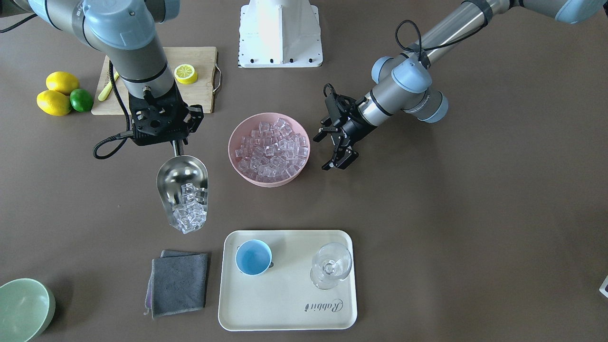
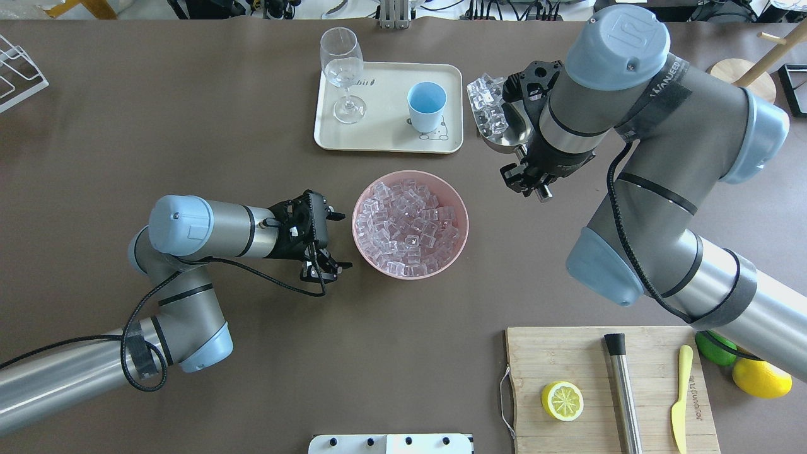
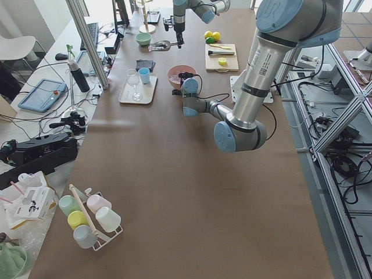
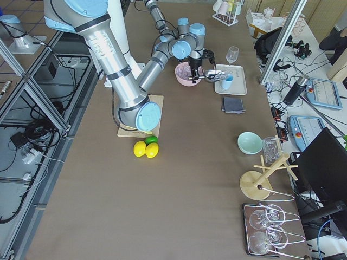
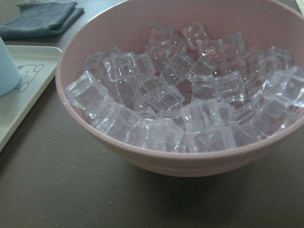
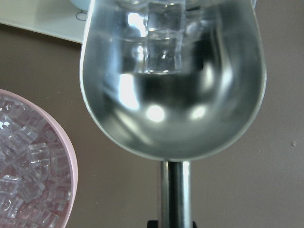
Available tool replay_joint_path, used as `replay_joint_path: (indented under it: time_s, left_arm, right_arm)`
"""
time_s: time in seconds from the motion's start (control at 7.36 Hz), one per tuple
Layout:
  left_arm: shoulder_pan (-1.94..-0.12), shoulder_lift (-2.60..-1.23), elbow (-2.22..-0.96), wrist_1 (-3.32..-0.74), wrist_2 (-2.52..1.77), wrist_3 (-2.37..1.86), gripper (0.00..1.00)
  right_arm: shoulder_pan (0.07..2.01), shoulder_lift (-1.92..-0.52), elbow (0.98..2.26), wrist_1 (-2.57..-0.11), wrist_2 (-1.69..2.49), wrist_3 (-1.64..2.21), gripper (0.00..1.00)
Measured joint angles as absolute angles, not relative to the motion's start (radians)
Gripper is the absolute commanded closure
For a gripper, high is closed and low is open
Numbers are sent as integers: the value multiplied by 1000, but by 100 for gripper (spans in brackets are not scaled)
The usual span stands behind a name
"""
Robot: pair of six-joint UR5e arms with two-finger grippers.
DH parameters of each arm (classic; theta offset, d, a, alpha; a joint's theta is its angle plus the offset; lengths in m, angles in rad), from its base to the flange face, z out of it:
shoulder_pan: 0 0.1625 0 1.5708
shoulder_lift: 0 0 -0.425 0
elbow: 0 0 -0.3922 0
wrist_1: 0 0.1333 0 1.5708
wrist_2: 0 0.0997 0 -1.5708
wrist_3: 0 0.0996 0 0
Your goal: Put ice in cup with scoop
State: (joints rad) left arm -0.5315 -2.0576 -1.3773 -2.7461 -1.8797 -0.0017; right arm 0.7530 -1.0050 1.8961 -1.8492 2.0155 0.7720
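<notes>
Ice: a load of clear cubes [image 1: 190, 211] is sitting heaped at the open front lip of the scoop; many more cubes are lying in the pink bowl [image 1: 231, 142].
Scoop: the steel scoop [image 1: 183, 183] is hanging in the air to one side of the pink bowl and the tray [image 1: 285, 304], with its mouth pointing toward the tray and not yet over the cup.
Cup: the light-blue cup [image 1: 253, 257] is standing upright and looking empty on the tray, near the corner closest to the scoop.
Right gripper: the right gripper [image 1: 173, 137] is clamping the scoop's thin handle just behind the trough.
Left gripper: the left gripper [image 2: 343, 241] is moving just beside the pink bowl with its fingers spread and holding nothing.
Handling: the cubes are probably going to behave as hard, slick, loose pieces that slide out in a rush once the scoop tips; the cup's mouth is looking narrower than the scoop's, so a slow tilt right over the rim seems wise.
Hold: the scoop looks stiff and smooth, so gripping the handle close to the trough should be limiting twist.
Nearby: a stemmed glass [image 1: 331, 266] is sharing the tray, and a grey cloth [image 1: 179, 282] is lying beside it.
</notes>
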Motion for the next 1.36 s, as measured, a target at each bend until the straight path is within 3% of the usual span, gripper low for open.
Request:
replay_joint_path:
  time_s: [0.27,0.95,1.36]
  left_arm:
    - [-555,-2052,-1380,-2740,-1878,0,2]
    - [-652,-2030,-1395,-2633,-1884,7,2]
    - [-662,-2006,-1412,-2562,-1879,6,2]
  right_arm:
    - [760,-974,1859,-1865,2059,792,100]
    - [778,-665,1509,-1932,2162,787,100]
    - [777,-641,1449,-1931,2272,781,100]
